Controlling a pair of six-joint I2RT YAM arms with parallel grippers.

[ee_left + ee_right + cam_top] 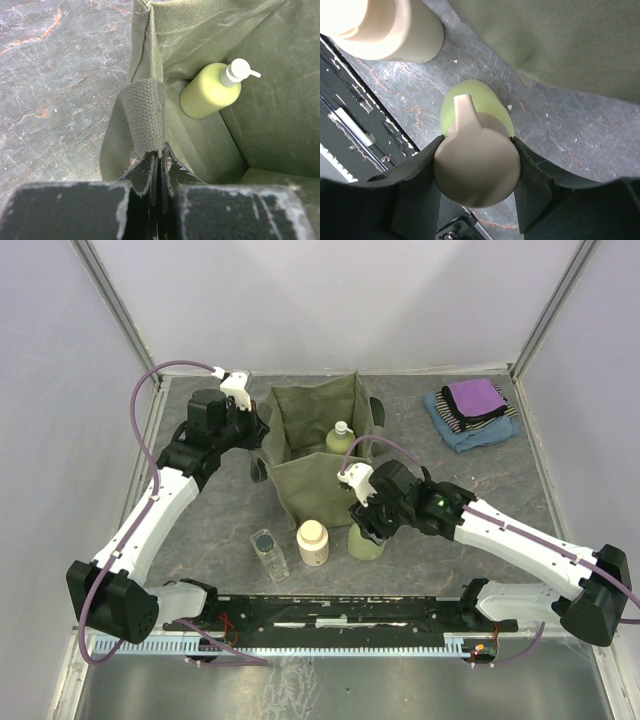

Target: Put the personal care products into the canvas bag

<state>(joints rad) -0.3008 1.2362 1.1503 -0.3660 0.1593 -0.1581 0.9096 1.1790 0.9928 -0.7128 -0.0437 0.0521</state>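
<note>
Fingers of the right gripper pinch the peach cap of the round green bottle, which stands on the table just before the canvas bag. The left gripper, pressed together, clamps the bag's handle; the yellow-green pump bottle sits inside it.

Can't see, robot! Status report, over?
Left gripper pinches handle of olive canvas bag. Right gripper grips round green peach-capped bottle. Yellow-green pump bottle bagged. Nothing blocking.
</note>
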